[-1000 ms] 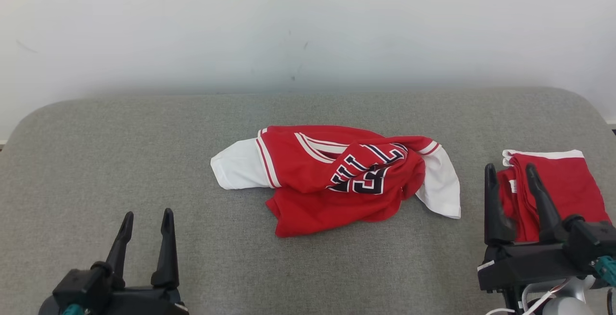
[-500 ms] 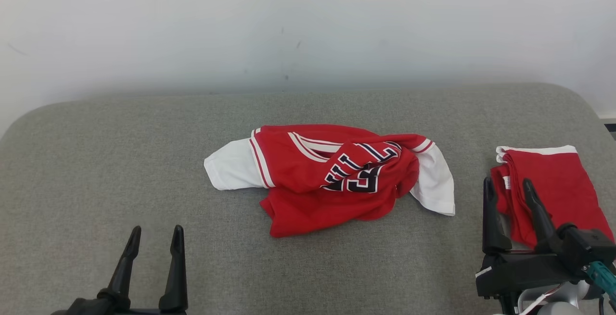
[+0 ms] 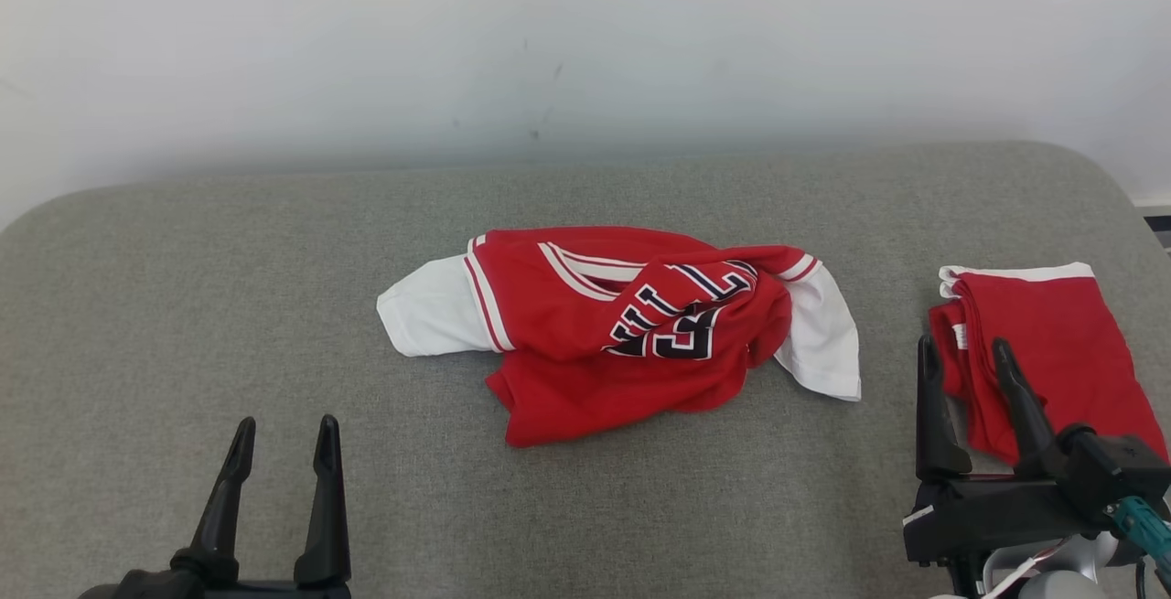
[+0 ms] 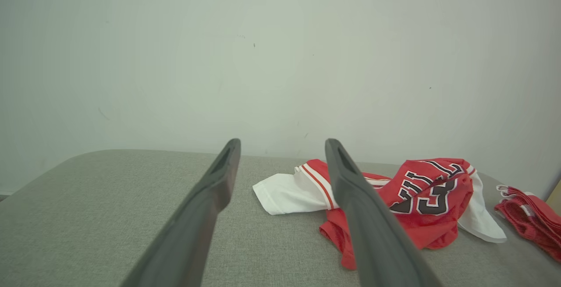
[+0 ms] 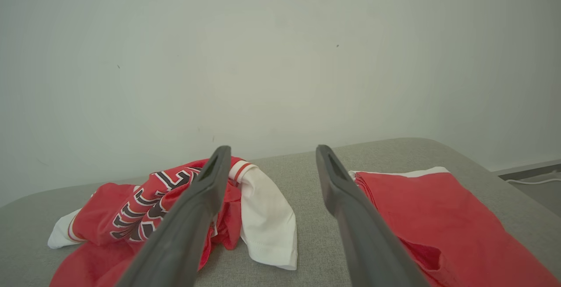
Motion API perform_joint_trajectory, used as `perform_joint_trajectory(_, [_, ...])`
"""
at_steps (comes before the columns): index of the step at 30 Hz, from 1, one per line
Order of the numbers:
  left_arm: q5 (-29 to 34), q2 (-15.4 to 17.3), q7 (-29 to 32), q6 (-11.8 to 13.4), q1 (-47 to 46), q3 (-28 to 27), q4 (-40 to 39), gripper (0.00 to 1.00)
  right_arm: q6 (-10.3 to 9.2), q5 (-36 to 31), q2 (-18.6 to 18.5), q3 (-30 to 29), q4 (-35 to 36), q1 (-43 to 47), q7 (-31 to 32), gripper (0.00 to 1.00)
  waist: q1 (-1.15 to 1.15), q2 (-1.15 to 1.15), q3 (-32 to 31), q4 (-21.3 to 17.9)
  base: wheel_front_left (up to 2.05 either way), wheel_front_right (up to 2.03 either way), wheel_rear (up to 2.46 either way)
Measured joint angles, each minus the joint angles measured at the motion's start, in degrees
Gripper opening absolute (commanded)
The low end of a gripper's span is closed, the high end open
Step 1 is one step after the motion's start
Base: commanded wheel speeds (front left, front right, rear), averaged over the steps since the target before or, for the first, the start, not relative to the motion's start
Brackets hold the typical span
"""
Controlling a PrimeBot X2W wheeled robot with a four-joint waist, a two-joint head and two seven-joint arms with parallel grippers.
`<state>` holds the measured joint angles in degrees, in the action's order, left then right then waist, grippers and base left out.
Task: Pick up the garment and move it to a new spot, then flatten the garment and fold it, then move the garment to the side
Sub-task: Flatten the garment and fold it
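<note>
The left tool (image 3: 285, 422) and the right tool (image 3: 964, 344) have both slid back a bit, each wide open and holding nothing. The crumpled red and white garment (image 3: 631, 334) has stayed in the middle of the soft grey desk (image 3: 183, 306) with round corners. A folded red cloth (image 3: 1061, 343) lies to its right, and a plain white wall (image 3: 585, 32) stands behind.

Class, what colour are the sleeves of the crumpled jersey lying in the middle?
White sleeves on the red jersey; best seen in the head view.
</note>
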<state>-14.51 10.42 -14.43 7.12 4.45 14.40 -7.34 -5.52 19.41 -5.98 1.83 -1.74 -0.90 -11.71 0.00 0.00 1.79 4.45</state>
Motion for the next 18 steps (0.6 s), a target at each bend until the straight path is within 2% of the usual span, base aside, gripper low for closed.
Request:
perform_joint_trajectory(7, [0.3, -0.2, 0.0, 0.0, 0.0, -0.1, 0.0, 1.00, 0.49, 0.0, 0.0, 0.2, -0.4, -0.9, -0.5, 1.00, 0.00, 0.00, 0.5, -0.1, 0.00, 0.00, 0.00])
perform_joint_trajectory(11, [0.4, 1.0, 0.3, -0.2, -0.4, -0.1, 0.3, 1.00, 0.81, 0.0, 0.0, 0.6, -0.5, -1.2, -0.7, 1.00, 0.00, 0.00, 0.8, -0.4, 0.00, 0.00, 0.00])
perform_joint_trajectory(18, [2.1, 3.7, 3.5, -3.9, -7.4, 1.9, 3.6, 1.00, 1.02, -0.1, -0.2, 1.0, -0.6, -2.3, -0.9, 1.00, 0.00, 0.00, 1.6, -1.9, 0.00, 0.00, 0.00])
